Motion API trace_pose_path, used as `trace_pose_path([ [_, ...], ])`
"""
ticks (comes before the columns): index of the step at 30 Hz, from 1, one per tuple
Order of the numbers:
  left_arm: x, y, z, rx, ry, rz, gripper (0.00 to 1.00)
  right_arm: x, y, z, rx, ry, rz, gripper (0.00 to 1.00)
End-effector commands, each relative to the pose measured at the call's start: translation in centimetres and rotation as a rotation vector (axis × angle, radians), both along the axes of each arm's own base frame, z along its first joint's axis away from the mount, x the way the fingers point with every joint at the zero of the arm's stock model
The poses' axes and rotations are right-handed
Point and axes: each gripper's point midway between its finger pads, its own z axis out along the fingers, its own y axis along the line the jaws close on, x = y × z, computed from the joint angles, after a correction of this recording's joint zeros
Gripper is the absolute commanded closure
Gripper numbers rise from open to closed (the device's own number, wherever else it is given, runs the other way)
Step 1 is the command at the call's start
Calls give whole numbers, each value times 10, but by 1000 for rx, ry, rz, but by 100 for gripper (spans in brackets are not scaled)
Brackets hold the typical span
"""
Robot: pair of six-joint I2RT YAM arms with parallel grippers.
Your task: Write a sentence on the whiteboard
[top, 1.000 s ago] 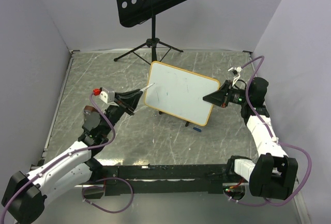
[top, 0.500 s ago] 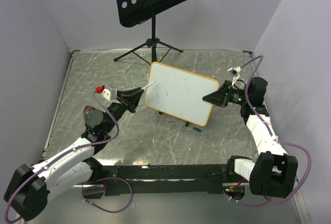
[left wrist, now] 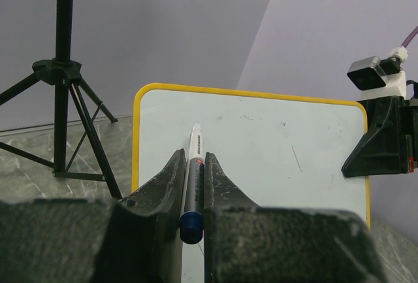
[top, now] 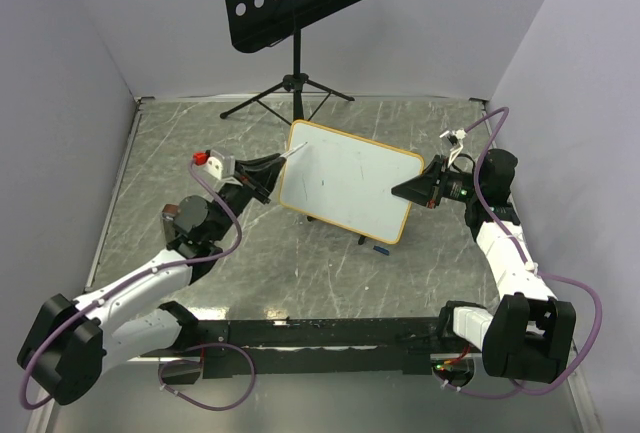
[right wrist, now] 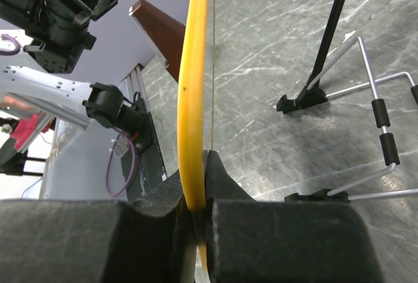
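Whiteboard (top: pixel 345 193) stays pinched by right fingers (top: pixel 415 191); left fingers (left wrist: pixel 157 191), pinching marker (left wrist: pixel 194 155), rose toward its top-left corner

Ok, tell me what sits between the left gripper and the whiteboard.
Only the marker clamped in the left gripper, its tip pointing at the whiteboard. The left wrist view shows this best.

Overhead and close wrist views all seemingly share the whiteboard (top: pixel 345 193).
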Motion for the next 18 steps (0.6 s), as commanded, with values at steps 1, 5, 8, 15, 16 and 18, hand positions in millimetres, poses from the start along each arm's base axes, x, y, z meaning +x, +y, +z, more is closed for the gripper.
trace_pose_path([
  [1,3,6,31,-34,-91,36,99,-6,4,14,-6,-109,66,100],
  [5,5,7,30,-21,-91,52,99,-7,4,14,-6,-109,66,100],
  [8,8,6,28,-10,-85,54,99,-7,4,14,-5,-107,67,100],
  [15,12,4,24,8,-74,59,99,-7,4,15,-5,-112,69,100],
  [16,12,3,24,11,-73,58,99,-7,4,15,-5,-112,69,100],
  [18,14,2,20,23,-64,59,99,-7,4,15,-5,-112,67,100],
])
